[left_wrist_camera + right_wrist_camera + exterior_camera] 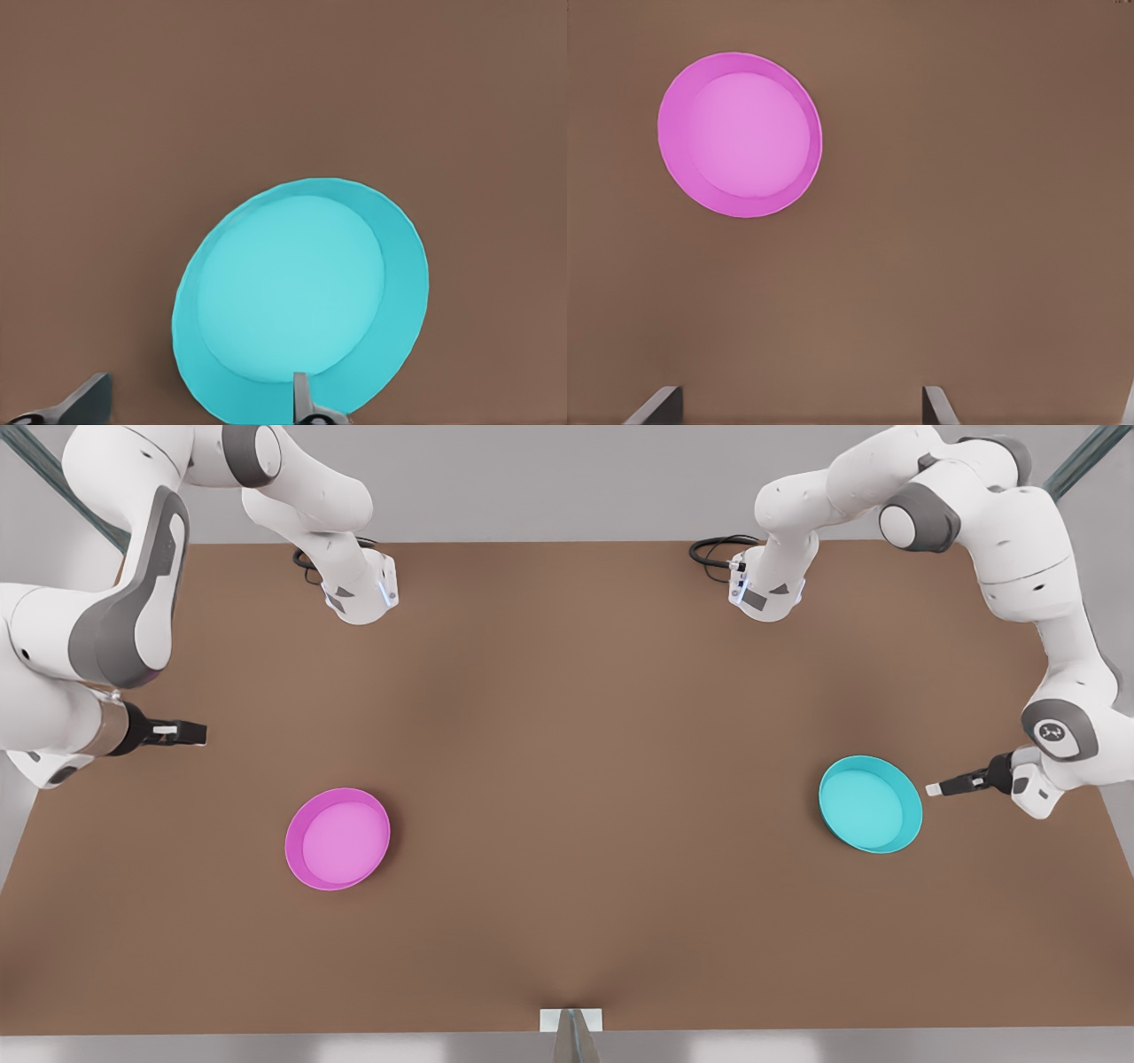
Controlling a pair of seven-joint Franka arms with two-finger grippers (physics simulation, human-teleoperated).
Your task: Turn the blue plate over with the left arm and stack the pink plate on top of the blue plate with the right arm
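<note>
The left gripper [941, 788] hangs with fingers spread wide just beside the round shallow cyan plastic plate [870, 803], rim-up on the brown table [567, 717], likely lining up to catch its edge. The right gripper [182, 732], also spread, waits apart from the round magenta-pink plastic plate [337, 839].
</note>
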